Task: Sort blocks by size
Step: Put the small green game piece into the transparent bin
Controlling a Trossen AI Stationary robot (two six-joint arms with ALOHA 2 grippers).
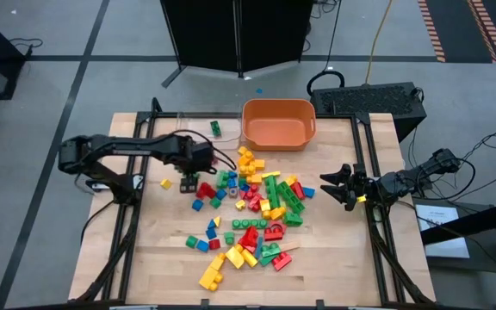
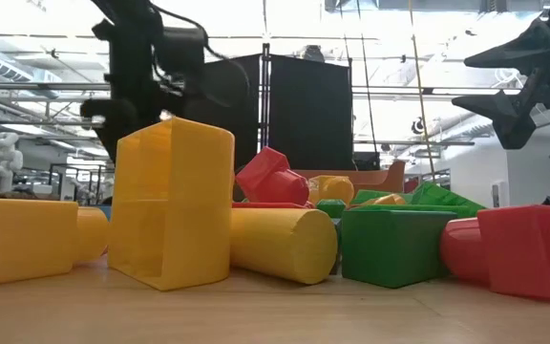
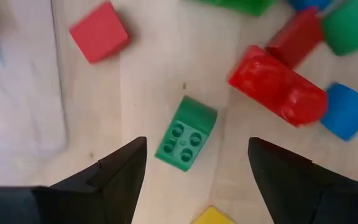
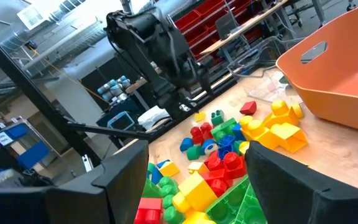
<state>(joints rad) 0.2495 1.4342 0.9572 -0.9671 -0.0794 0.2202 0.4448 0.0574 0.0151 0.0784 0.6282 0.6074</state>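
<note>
The blocks (image 1: 257, 207), red, yellow, green and blue, lie scattered in a loose pile over the middle of the wooden table. My left gripper (image 1: 189, 179) hangs at the pile's left edge, pointing down and open. Below it, a small green four-stud block (image 3: 185, 134) lies studs up on the table between the two fingers, apart from both. A red cube (image 3: 98, 31) and a red brick (image 3: 278, 87) lie close by. My right gripper (image 1: 338, 188) waits open at the table's right edge, held level, with nothing between its fingers.
An orange tub (image 1: 278, 123) stands at the table's far edge. To its left lies a clear tray (image 1: 188, 125) with one green block (image 1: 216, 128) in it. A single yellow block (image 1: 166, 182) lies left of my left gripper. Bare wood shows along the near-left part.
</note>
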